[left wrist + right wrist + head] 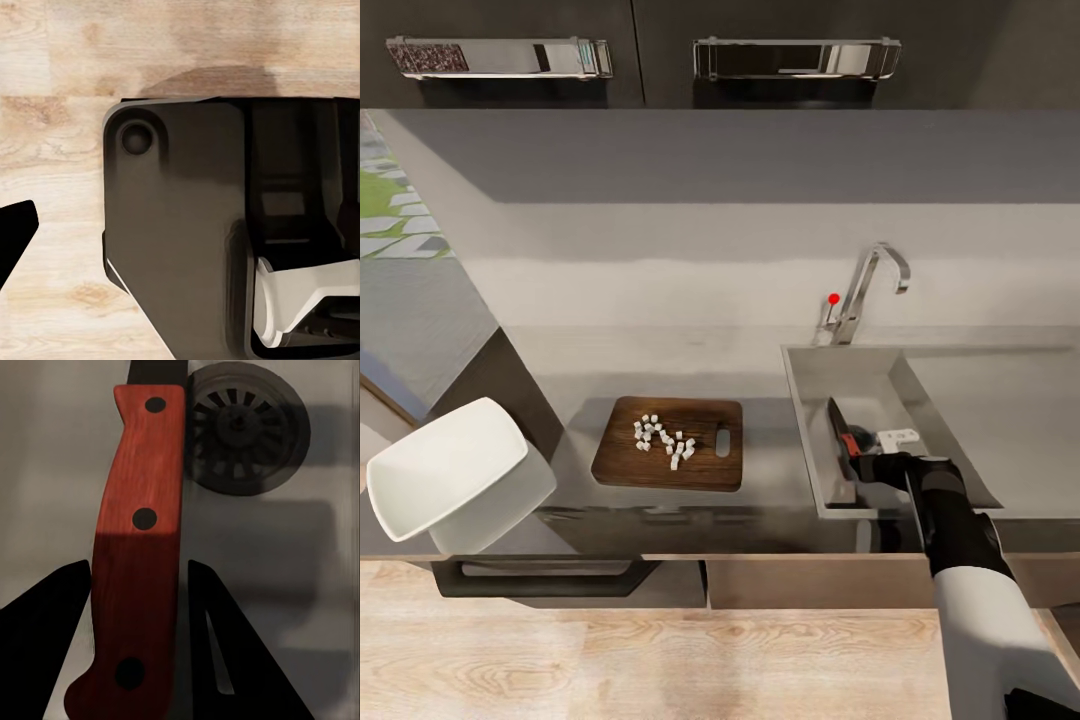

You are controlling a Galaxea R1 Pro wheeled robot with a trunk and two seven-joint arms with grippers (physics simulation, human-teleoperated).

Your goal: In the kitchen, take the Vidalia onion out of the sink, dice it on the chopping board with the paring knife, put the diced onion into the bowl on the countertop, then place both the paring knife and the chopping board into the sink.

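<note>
- Right claw [139, 637] hovers inside the grey steel sink [810, 420], fingers around the red-handled paring knife [139, 547].
- Left claw's state I cannot tell.
- Risk, I judge: tiny white diced onion cubes [663, 438] lie on the dark-brown wooden chopping board [705, 470], so sinking it spills them.
- Glossy white square bowl [445, 480], at nine o'clock on the table, looks empty.

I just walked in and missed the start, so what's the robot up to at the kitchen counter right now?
The right gripper has the paring knife by its red handle, down in the sink close to the drain. The wrist view shows its fingers on either side of the handle, but not whether they are clamped. The diced onion still lies on the chopping board on the countertop, not in the white bowl at the left. The board is not in the sink yet.
</note>
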